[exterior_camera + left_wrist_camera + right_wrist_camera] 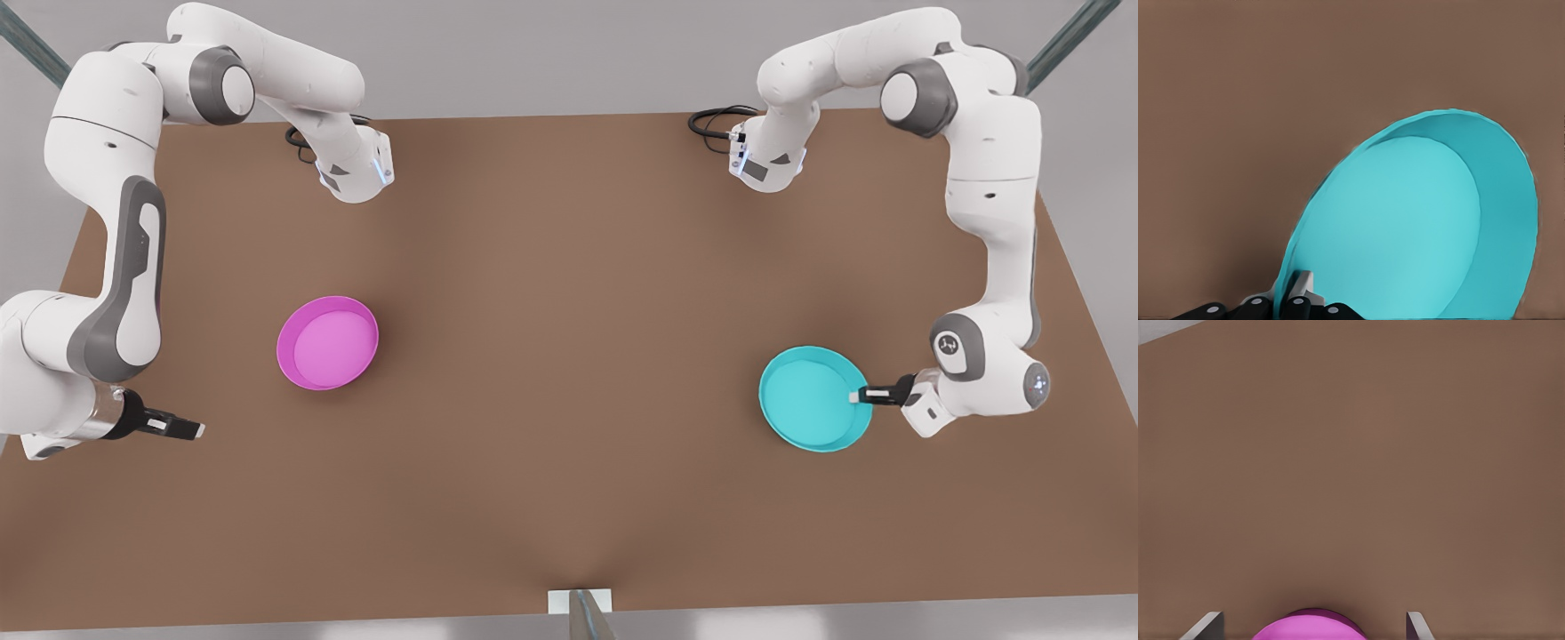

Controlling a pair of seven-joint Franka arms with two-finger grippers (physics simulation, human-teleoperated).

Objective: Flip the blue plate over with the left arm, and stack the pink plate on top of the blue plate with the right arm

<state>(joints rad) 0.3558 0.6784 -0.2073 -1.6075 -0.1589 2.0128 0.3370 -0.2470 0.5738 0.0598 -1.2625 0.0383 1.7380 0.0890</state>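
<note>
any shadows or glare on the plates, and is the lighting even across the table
Front view: no glare on the blue plate or pink plate; table shows soft lighter and darker bands, with only faint shadows. Left wrist view: the blue plate, gripped at its rim by the left pincer, is evenly lit. Right wrist view: flat brown, open right pincer.

On the table (551, 373): pink plate (327, 342) toward the front view's left, blue plate (813, 398) toward the front view's right, well apart, blue one slightly nearer the front edge. At the blue plate's right rim, left gripper (859, 396), fingers (1300, 288) clamped on either side of the rim. Plate flat on the table in the left wrist view. Right gripper (194, 430) to the left of and nearer the front edge than the pink plate, apart from it, fingers (1206, 627) spread, plate edge between them in the right wrist view.
</note>
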